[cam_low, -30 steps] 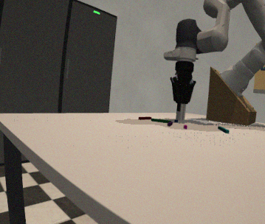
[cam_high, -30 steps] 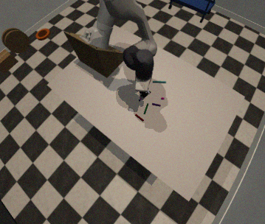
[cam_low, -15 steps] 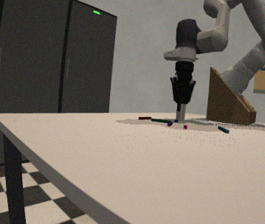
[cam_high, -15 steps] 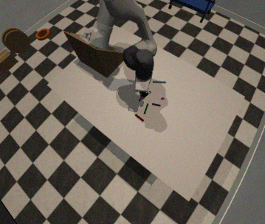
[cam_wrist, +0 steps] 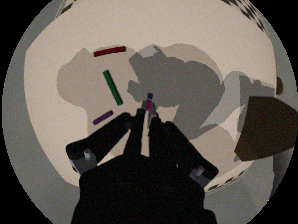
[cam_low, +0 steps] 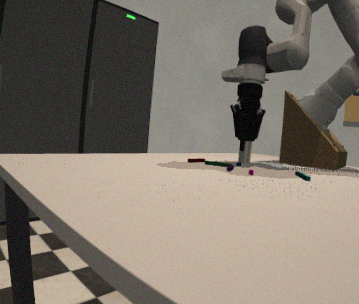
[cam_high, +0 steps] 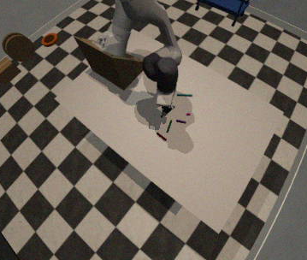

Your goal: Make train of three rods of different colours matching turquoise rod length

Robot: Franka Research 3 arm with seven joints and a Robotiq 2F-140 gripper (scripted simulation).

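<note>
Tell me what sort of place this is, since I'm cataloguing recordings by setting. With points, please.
Probably a robotics lab: a robot arm [cam_high: 171, 40] [cam_low: 333, 95], a broad table [cam_high: 220, 171] [cam_low: 202, 225] and tall dark cabinets [cam_low: 42, 100].

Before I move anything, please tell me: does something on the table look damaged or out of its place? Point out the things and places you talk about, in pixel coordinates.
Nothing stands out as odd. The red rod [cam_high: 162, 137] [cam_low: 196, 160] [cam_wrist: 110, 51], green rod [cam_high: 169, 126] [cam_low: 218, 163] [cam_wrist: 113, 87] and purple rod [cam_high: 181, 121] [cam_low: 230, 168] [cam_wrist: 103, 117] lie apart at different angles, but show no visible damage.

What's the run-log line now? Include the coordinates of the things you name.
gripper [cam_high: 165, 113] [cam_low: 245, 162] [cam_wrist: 147, 107]: low, fingers nearly closed | magenta rod [cam_wrist: 148, 105]: at fingertips, hold unclear | blue rod [cam_wrist: 150, 95]: just beyond | red rod [cam_high: 162, 137] [cam_low: 196, 160] [cam_wrist: 110, 51]: lying apart
</note>
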